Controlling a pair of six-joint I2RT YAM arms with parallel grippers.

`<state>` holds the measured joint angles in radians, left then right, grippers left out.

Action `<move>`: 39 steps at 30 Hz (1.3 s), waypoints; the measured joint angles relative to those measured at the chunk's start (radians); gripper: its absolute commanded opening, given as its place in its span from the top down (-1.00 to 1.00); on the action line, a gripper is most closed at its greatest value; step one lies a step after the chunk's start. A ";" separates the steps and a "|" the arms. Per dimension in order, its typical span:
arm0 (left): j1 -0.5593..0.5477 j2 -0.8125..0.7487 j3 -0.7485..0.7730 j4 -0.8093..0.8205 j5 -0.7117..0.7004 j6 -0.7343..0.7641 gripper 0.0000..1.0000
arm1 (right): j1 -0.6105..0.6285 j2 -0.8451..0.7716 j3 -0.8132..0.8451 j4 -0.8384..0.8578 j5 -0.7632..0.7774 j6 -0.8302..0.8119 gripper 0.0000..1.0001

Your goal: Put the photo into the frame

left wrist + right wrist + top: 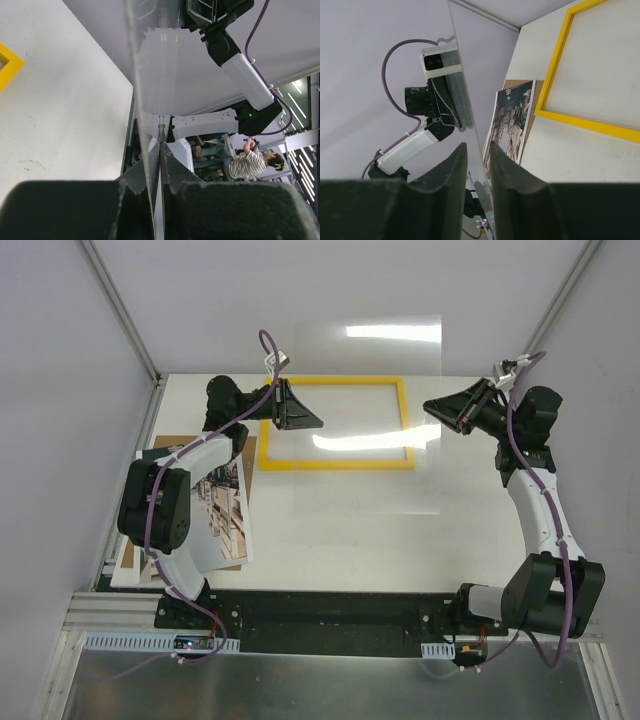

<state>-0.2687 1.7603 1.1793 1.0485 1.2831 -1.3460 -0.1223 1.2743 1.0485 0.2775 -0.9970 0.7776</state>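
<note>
White table (350, 540), yellow frame (335, 463) lay flat upper ctr, brown backing board (170, 443) at left edge, photo (228, 525) partly over it.

1. We see a robotics lab test cell: a white worktop (340, 535) boxed in by pale panels (60, 390) on aluminium struts (125, 315).
2. Along its near edge run a black mounting rail (330, 608) and slotted cable duct (130, 642), with the left arm (165, 505) and right arm (535, 500) trailing purple cable.
3. Past the right arm, we glimpse a seated person in a striped shirt (248, 163) beneath strip ceiling lights (300, 104).
</note>
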 measured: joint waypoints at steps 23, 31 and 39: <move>0.138 -0.284 0.003 -0.843 -0.225 0.462 1.00 | 0.068 0.002 0.093 -0.592 0.423 -0.573 -0.86; 0.180 -0.367 0.004 -1.132 -0.455 0.587 1.00 | 0.321 0.085 0.124 -0.661 0.629 -0.772 -0.85; 0.245 -0.486 0.040 -1.342 -0.733 0.667 1.00 | 0.587 0.310 0.265 -0.707 0.797 -0.997 -0.82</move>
<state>-0.0242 1.2739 1.2198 -0.2935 0.5499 -0.6792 0.4652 1.5845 1.3136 -0.4294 -0.2005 -0.2195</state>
